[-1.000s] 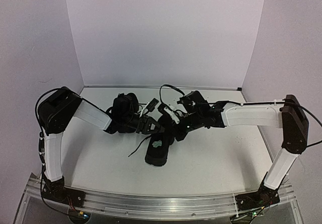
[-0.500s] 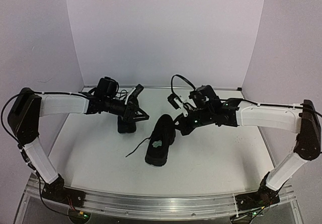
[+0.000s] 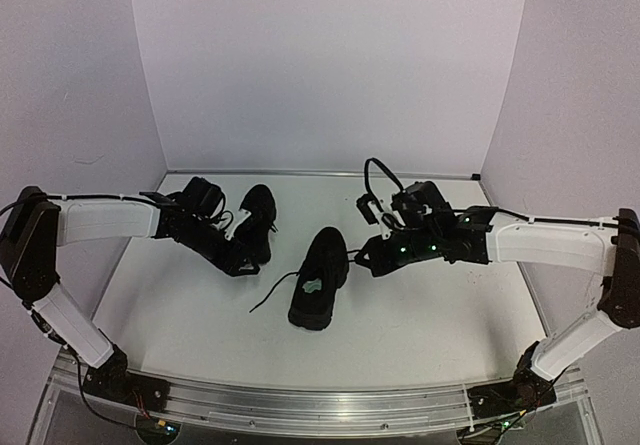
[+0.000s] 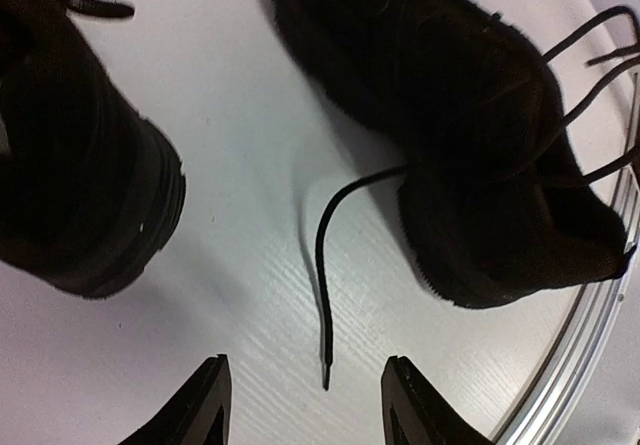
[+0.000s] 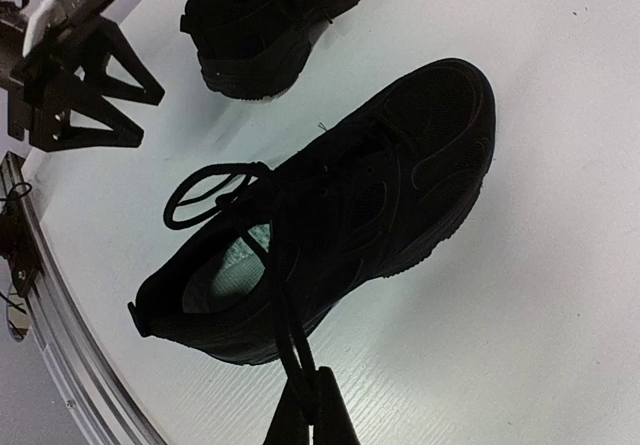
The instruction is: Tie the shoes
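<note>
Two black shoes lie on the white table. The near shoe (image 3: pixel 318 283) shows a pale patch inside (image 5: pixel 235 255); the far shoe (image 3: pixel 257 221) lies behind and left of it. My right gripper (image 3: pixel 363 258) sits just right of the near shoe (image 5: pixel 340 195) and is shut (image 5: pixel 312 417) on a loop of its lace (image 5: pixel 285 325), pulled taut. My left gripper (image 3: pixel 242 264) is open and empty beside the far shoe. In the left wrist view its fingers (image 4: pixel 210 405) frame the tip of a loose lace end (image 4: pixel 322 295) lying on the table, coming from the near shoe (image 4: pixel 480 135).
The aluminium rail (image 3: pixel 300 405) runs along the table's front edge. White walls close the back and sides. The far shoe (image 5: pixel 270 15) and my left gripper (image 5: pixel 80 65) show at the top of the right wrist view.
The grippers were close together over the near shoe; they have moved apart. The left arm swung left and lowered beside the far shoe. The right gripper pulled rightward with the lace loop.
</note>
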Controlling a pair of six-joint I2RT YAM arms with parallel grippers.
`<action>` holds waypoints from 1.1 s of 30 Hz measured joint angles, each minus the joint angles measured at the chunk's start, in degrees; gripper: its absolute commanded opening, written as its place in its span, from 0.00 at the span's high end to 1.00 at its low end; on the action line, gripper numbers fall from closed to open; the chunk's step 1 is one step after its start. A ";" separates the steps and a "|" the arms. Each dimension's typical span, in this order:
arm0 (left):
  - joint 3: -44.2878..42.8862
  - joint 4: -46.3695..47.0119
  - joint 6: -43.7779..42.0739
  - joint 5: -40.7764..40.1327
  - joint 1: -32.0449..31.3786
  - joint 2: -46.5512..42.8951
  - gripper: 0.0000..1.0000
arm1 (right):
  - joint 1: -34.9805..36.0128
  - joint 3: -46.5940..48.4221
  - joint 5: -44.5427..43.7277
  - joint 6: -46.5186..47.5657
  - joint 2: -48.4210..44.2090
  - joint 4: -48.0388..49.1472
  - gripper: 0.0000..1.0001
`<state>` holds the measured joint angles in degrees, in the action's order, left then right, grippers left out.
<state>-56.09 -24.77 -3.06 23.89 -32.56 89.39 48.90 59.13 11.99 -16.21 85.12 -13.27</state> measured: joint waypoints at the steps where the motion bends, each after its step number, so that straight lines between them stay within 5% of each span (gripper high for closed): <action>1: 0.27 -0.86 -0.05 -0.82 -0.07 0.05 0.48 | 0.00 -0.18 -0.18 -0.99 -0.40 0.04 1.00; 21: -8.04 -7.11 -0.02 -15.86 -12.31 16.78 0.58 | 0.00 -4.63 -2.74 -13.66 -1.59 1.06 1.00; 24: -11.92 -7.30 0.16 -18.25 -13.69 19.82 0.74 | 0.00 -5.35 -3.03 -15.06 -1.59 1.46 1.00; 27: -13.56 -7.13 1.02 -19.08 -14.14 21.15 0.99 | -0.02 -6.53 -3.40 -16.61 -1.44 1.74 1.00; 33: -12.50 -6.01 1.81 -16.39 -14.12 20.65 1.00 | -0.13 -7.17 -3.56 -18.70 2.65 1.90 1.00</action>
<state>-68.59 -30.78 -1.25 7.51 -46.68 110.04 48.78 51.96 8.43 -34.92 87.76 -11.37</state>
